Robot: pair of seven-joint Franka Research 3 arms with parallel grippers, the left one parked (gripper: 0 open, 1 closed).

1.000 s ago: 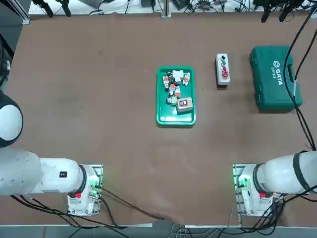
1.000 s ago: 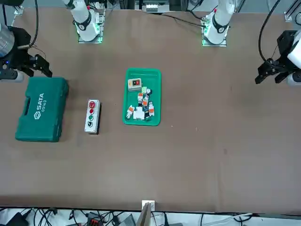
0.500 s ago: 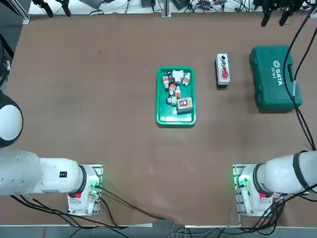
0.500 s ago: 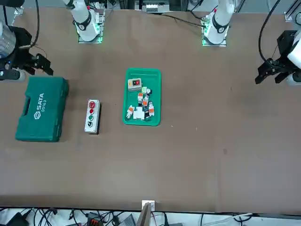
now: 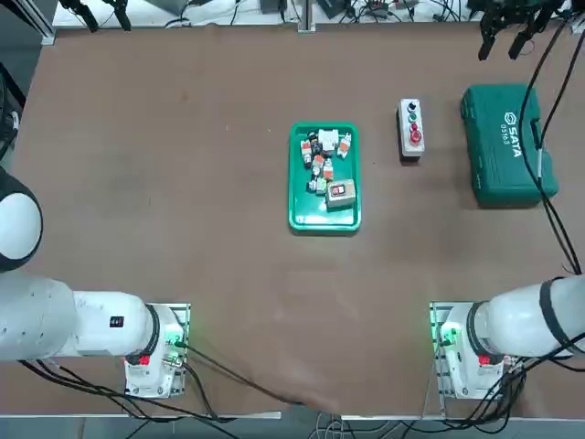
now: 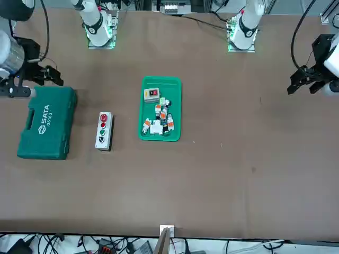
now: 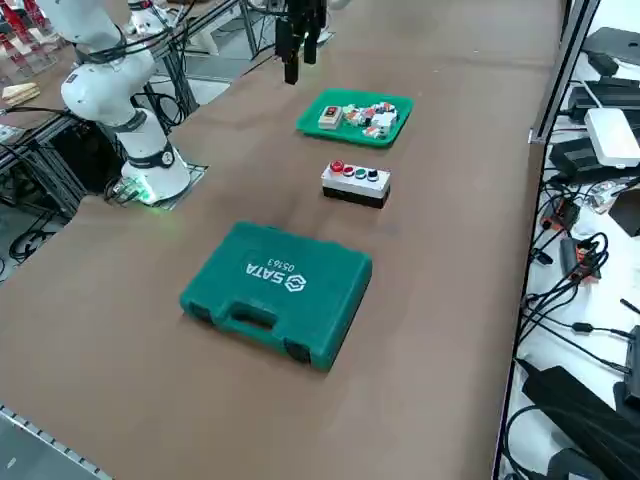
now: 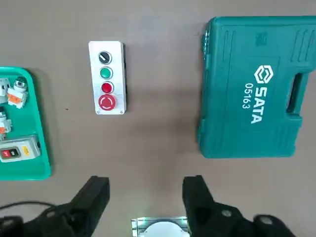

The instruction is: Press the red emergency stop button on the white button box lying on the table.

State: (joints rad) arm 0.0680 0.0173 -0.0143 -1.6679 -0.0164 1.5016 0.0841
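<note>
The white button box (image 5: 410, 130) lies on the brown table (image 5: 183, 229) between a green tray and a green case, its black, green and red buttons in a row. The red emergency stop button (image 8: 106, 102) sits at the box's end nearer the robot (image 5: 414, 137). My right gripper (image 5: 501, 41) hangs high above the table, on my side of the box and case and well apart from the box. In the right wrist view the gripper (image 8: 146, 197) is open, with nothing between the two black fingers (image 8: 98, 195). It also shows in the front view (image 6: 37, 84) and the right side view (image 7: 298, 50).
A green tray (image 5: 324, 221) of small parts lies mid-table, left of the box. A large green SATA case (image 5: 507, 142) lies to the box's right, under my arm's cable. Both arm bases (image 5: 462, 352) stand at the near edge. Cables run along the far edge.
My right gripper has come down a little. The box, tray and case have not moved.
</note>
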